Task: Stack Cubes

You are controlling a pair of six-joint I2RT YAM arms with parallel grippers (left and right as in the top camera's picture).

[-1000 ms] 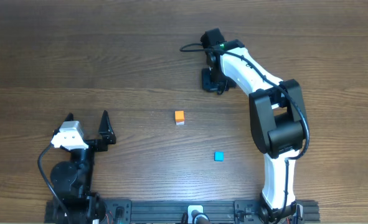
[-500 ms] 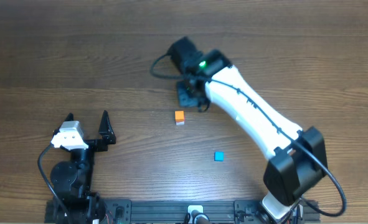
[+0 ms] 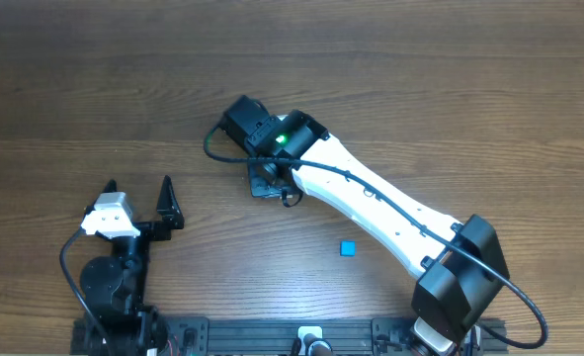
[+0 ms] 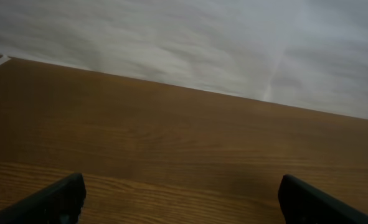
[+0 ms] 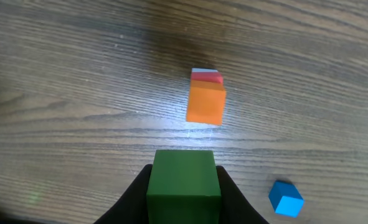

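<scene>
The right arm's fingers (image 5: 132,200) pinch a solid green cube (image 5: 184,182), held over the brown wood-grain counter (image 5: 65,93) near its middle. Just beyond it stands a small stack: an orange cube (image 5: 206,104) on top, with a red cube (image 5: 207,78) and a white sliver showing beneath. Bare wood lies all round the stack. A small blue cube (image 5: 286,198) sits apart, toward the arm bases. The left arm's fingers (image 3: 169,203) are spread wide, well off to the left.

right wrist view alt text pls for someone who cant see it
A green cube is held between the jaws over a wooden table. Just past it stands an orange cube with red and white slivers showing at its far edge; a blue cube lies apart.
</scene>
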